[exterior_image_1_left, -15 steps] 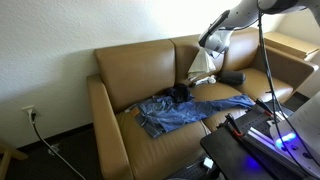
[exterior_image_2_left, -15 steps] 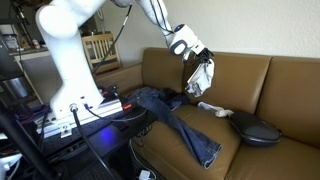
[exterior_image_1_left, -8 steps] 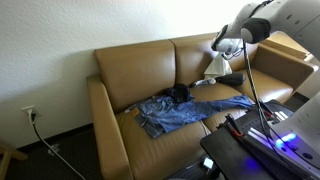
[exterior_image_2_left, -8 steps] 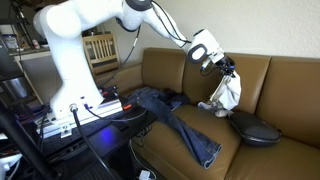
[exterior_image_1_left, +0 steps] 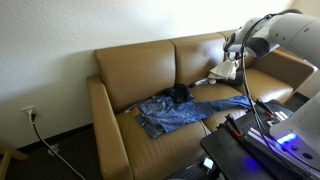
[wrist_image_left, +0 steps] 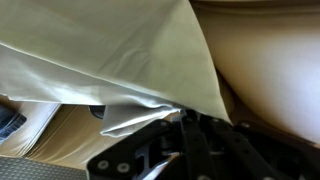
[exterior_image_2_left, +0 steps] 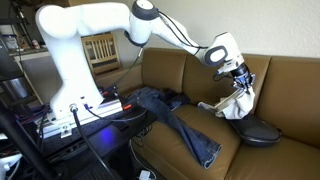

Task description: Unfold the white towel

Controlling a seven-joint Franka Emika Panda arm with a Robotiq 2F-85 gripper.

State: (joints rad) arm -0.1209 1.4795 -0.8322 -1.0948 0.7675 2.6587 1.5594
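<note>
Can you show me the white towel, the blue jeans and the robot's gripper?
white towel [exterior_image_2_left: 238,102]: in an exterior view, on its hanging middle.
blue jeans [exterior_image_2_left: 186,128]: in an exterior view, on one leg.
gripper [exterior_image_2_left: 243,77]: in an exterior view, where its jaws pinch the towel.

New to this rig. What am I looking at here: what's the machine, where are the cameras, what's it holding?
It's one white robot arm with a two-fingered pincer at its tip, steered remotely by a person. Two pictures come from cameras standing in the room at different spots; the third comes from a camera on the wrist, looking close along the pincer. On the brown couch lie blue jeans and a dark rounded object. The pincer is shut on a white towel, holding it up over the seat; that pale cloth fills the wrist view.
</note>
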